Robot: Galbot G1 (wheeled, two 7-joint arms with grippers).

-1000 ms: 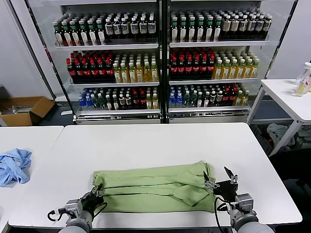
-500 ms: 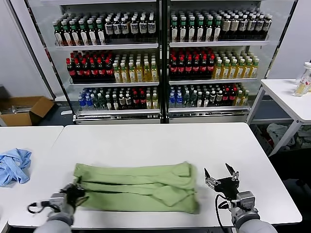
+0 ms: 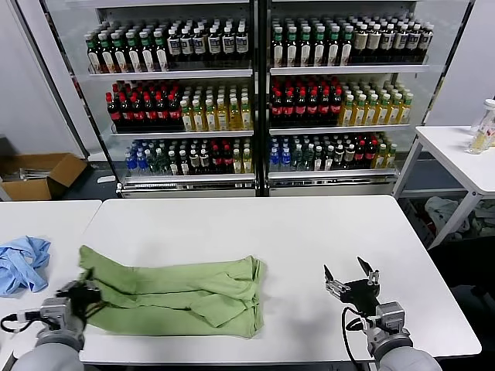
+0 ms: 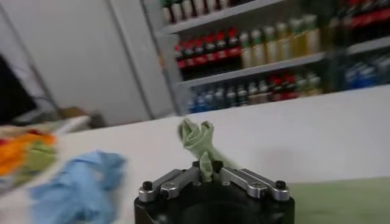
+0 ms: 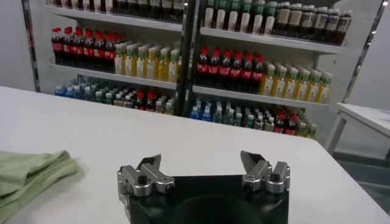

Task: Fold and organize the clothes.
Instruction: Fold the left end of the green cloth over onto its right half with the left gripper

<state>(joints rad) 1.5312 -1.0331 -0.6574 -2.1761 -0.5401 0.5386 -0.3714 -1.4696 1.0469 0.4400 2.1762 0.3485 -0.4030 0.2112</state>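
Green shirt (image 3: 174,296) lies on white table (image 3: 309,232) before bottle shelves (image 3: 255,93).

shirt (image 3: 174,290): we note soft matt green cloth, creased and folded
table (image 3: 294,232): we see a smooth white top, faint sheen
left pincer (image 4: 207,172): brushed metal fingers on a black matt body
right pincer (image 3: 350,275): the same metal and black
blue garment (image 3: 22,263): rumpled matt cloth
bottles (image 3: 309,100): glossy
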